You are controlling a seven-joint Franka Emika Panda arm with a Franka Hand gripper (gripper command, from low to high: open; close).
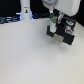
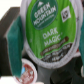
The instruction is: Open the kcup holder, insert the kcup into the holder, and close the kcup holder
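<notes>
The gripper (image 1: 52, 25) pinches one kcup (image 2: 49, 32) between its fingers (image 2: 14, 36), green top facing the wrist camera. It hangs just above the holder (image 1: 64, 34), one black box on the white table (image 1: 30, 57). One red-topped pod (image 2: 25, 71) sits below the kcup in the holder.

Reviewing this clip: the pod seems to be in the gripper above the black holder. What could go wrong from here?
1. The kcup fills the wrist view, so the slot beneath is mostly hidden; it could land off-centre on the kcup holder.
2. A reddish-topped pod sits close below; the held kcup may bump it or be lowered into an occupied slot.
3. The gripper hangs very near the holder, so the fingers may knock it on descent.
</notes>
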